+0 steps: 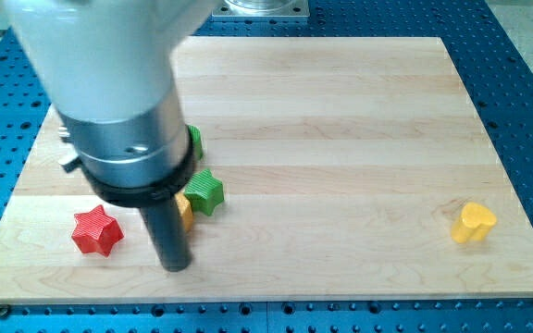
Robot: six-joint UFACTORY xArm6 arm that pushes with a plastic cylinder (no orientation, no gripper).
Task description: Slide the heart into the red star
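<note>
The yellow heart (473, 223) lies near the view's right edge of the wooden board (340, 111), low down. The red star (96, 231) lies at the lower left. My tip (175, 266) is at the end of the dark rod, just right of the red star and far left of the heart. It touches neither of them.
A green star (205, 191) lies just up and right of the rod. A yellow-orange block (185, 209) shows partly behind the rod. Another green block (193, 141) is mostly hidden behind the arm's large body (109, 83).
</note>
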